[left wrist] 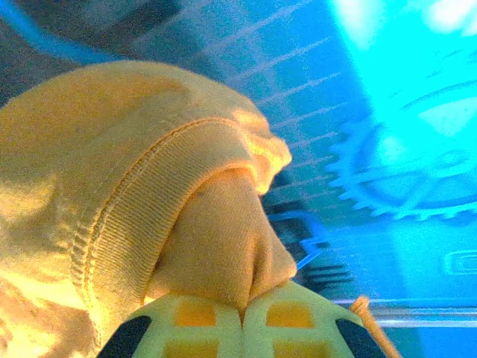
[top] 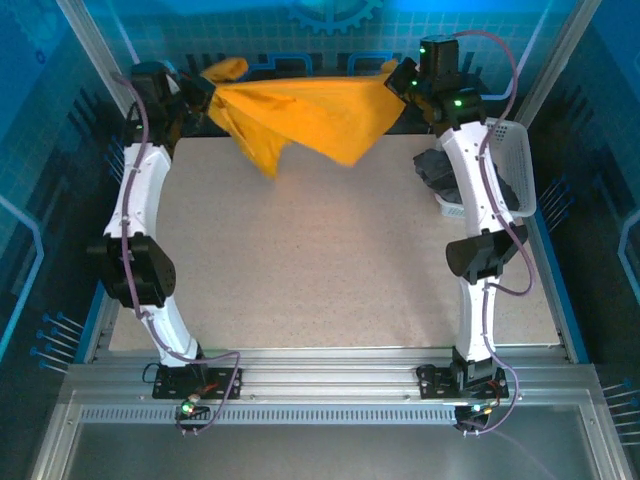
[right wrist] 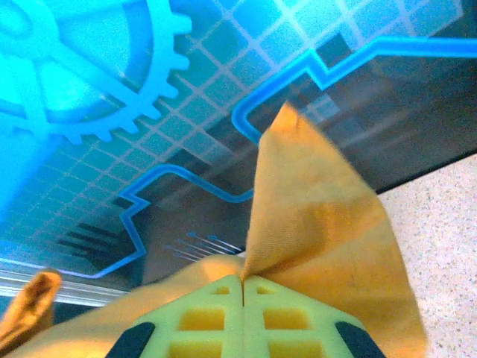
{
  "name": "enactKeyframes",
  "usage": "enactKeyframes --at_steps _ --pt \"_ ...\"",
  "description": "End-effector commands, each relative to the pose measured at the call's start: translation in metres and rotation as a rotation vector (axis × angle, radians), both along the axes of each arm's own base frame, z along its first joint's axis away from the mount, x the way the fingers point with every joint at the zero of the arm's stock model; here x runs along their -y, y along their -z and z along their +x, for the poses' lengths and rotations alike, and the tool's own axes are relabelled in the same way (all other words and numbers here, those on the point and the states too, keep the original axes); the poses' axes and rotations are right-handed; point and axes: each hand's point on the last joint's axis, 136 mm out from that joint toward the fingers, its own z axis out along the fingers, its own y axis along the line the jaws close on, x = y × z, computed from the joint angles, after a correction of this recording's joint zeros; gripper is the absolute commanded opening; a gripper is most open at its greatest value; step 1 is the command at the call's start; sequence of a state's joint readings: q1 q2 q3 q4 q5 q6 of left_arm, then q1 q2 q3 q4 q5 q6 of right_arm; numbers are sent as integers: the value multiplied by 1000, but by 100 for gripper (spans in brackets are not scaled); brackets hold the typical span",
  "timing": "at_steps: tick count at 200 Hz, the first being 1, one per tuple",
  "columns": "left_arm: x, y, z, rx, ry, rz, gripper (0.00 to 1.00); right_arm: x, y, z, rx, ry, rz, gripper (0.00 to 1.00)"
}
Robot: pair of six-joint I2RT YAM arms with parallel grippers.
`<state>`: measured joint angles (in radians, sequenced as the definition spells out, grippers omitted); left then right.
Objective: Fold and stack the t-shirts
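Nearest you spreads the speckled table (top: pixel 330 260). At 2 o'clock, the charcoal grey t-shirt (top: pixel 435 172) sits bunched at the left side of the white lattice basket (top: pixel 520 150). Farthest, at 12 o'clock, your left pincer (left wrist: pixel 242 309) and right pincer (right wrist: pixel 242 287) are each clamped on the orange-yellow t-shirt (top: pixel 300 115). It hangs stretched between them above the table.

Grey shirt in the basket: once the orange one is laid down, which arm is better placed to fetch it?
Right, probably. The basket holding the grey shirt sits on the right gripper's side of the table; the left gripper is across from it. Both are now shut on the orange shirt.
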<state>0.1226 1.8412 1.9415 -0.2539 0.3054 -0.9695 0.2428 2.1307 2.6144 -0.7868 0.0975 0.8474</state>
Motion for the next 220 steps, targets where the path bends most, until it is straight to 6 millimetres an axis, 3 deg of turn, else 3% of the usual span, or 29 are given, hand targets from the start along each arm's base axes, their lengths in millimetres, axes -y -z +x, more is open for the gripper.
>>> enactKeyframes --at_steps 1,13,22,40,55,73,100,119,142,169,190,220 --pt "-4 -57 -33 117 -36 -27 3 16 -19 -28 1 30 -30 0" --pt "-11 -40 -54 72 -93 -20 9 20 -16 -47 -23 43 -43 0" --pt "-20 -13 -75 1 -168 -9 12 21 -4 -62 -50 50 -55 0" --pt "-37 59 -121 -146 -318 -8 23 23 15 -95 -61 57 -64 0" --pt "-37 119 -147 -265 -337 -11 38 26 48 -108 -129 60 -73 0" --pt "-29 181 -163 -398 -280 27 42 19 82 -99 -189 12 -74 0" --pt "-16 252 -175 -554 -193 6 44 -13 119 -56 -261 -106 -128 0" --pt "-8 268 -182 -601 -155 -17 48 -28 144 -35 -361 -150 -140 0" --pt "1 269 -193 -639 -111 -27 51 -37 164 -37 -451 -173 -181 0" --pt "42 273 -210 -715 6 -27 54 -36 162 -55 -457 -164 -205 0" --pt "75 294 -232 -824 48 -8 59 -29 159 -71 -466 -150 -210 0" --pt "85 328 -233 -889 43 -8 62 -25 149 -90 -444 -151 -215 0"
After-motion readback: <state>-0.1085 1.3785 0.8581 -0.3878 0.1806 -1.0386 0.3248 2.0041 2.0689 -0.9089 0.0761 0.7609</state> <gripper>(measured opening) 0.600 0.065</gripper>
